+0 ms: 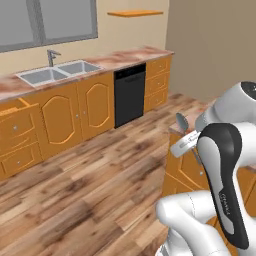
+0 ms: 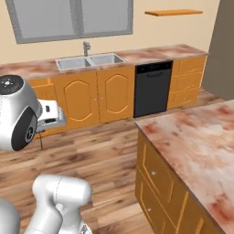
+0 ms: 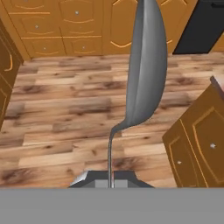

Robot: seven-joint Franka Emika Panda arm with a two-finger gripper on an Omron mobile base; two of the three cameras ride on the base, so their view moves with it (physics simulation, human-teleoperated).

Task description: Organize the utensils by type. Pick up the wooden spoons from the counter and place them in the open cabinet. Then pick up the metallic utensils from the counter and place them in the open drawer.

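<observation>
One metal spoon [image 3: 146, 65] is held clamped between the two fingers of the gripper [image 3: 110, 181], its bowl rising toward twelve o'clock in the hand view, over the wood floor [image 3: 65, 113]. One open drawer [image 1: 15, 125] is seen at nine o'clock in the left base view.

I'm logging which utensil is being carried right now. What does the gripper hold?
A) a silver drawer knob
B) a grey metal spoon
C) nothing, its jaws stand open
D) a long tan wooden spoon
B: in the hand view the gripper is shut on the thin handle of a grey metal spoon, whose bowl rises away from the fingertips over the wooden floor.
</observation>
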